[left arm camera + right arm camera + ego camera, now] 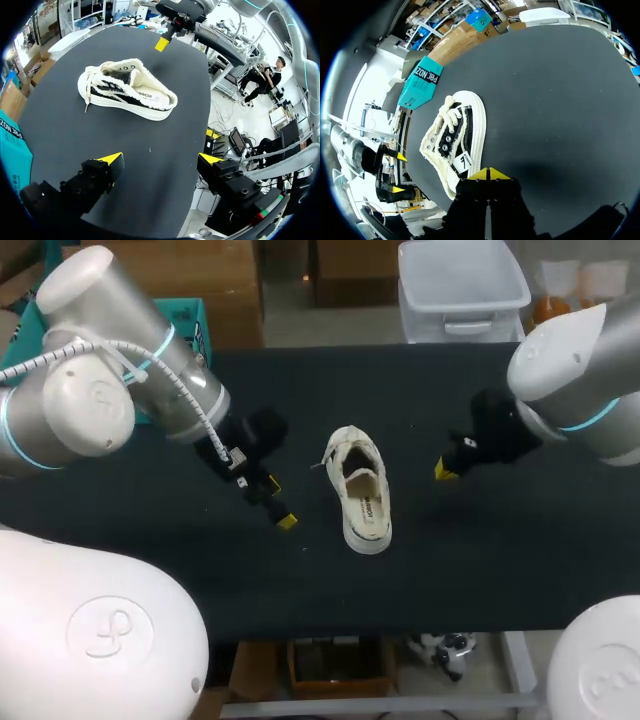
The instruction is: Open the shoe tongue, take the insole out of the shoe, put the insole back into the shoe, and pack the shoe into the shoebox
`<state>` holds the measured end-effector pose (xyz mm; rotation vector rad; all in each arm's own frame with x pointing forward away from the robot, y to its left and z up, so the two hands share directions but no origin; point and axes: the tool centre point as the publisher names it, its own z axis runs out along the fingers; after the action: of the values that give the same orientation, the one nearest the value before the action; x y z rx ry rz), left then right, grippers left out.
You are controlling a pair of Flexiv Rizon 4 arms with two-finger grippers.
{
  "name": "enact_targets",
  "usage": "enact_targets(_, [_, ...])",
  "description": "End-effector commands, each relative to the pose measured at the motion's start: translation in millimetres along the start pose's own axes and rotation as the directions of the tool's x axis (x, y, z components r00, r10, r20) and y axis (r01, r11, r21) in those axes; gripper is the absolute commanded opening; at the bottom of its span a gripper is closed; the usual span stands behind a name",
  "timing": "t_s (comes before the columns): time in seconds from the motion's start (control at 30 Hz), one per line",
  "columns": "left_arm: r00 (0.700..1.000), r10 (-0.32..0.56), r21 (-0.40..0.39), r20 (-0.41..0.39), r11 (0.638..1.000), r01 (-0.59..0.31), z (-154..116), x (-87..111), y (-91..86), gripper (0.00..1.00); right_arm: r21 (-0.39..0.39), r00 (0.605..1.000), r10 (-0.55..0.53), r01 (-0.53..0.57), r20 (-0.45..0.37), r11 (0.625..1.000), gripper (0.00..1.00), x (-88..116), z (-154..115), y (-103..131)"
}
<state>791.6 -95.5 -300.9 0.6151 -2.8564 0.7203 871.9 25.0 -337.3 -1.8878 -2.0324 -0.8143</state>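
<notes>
A cream and black low shoe point(360, 490) lies on its sole in the middle of the black table point(120, 490), its opening up and the insole point(367, 506) visible inside. The left wrist view has the shoe point(127, 90) ahead of my left gripper point(161, 162), which is open and empty. In the head view my left gripper point(278, 508) hangs just left of the shoe. My right gripper point(444, 469) is shut on nothing, to the right of the shoe. In the right wrist view its closed tips point(489, 173) sit beside the shoe point(455, 142). A teal shoebox point(424, 80) stands beyond the shoe.
The teal box point(190, 325) shows at the table's far left behind my left arm. A white plastic bin point(462, 285) stands past the far edge. Bare black table lies in front of and to the right of the shoe.
</notes>
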Motion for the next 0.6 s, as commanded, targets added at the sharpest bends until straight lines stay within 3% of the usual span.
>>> enact_targets(0.03, [1.000,-0.022,-0.013,0.011,1.000,0.022,4.5,1.7,-6.7,1.00,0.164,0.998,-0.030,0.038,-0.049,0.986,0.00,-3.7,-5.0,7.8])
enact_targets(0.07, [1.000,-0.030,-0.018,0.002,0.999,0.030,4.9,1.4,-7.1,1.00,0.171,0.999,-0.034,0.040,-0.034,0.984,0.18,-4.4,-5.0,8.6])
enact_targets(0.1, [1.000,-0.025,-0.022,-0.017,0.999,0.024,5.1,1.0,-7.1,1.00,0.175,0.999,-0.033,0.039,-0.033,0.984,0.66,-5.2,-5.3,9.4])
enact_targets(0.13, [1.000,-0.025,-0.022,-0.017,0.999,0.024,5.1,1.0,-7.1,1.00,0.182,1.000,-0.026,0.028,-0.017,0.983,1.00,-5.9,-6.5,10.1])
enact_targets(0.6, [1.000,-0.025,-0.022,-0.017,0.999,0.024,5.1,1.0,-7.1,1.00,0.182,1.000,-0.026,0.028,-0.017,0.983,1.00,-5.9,-6.5,10.1])
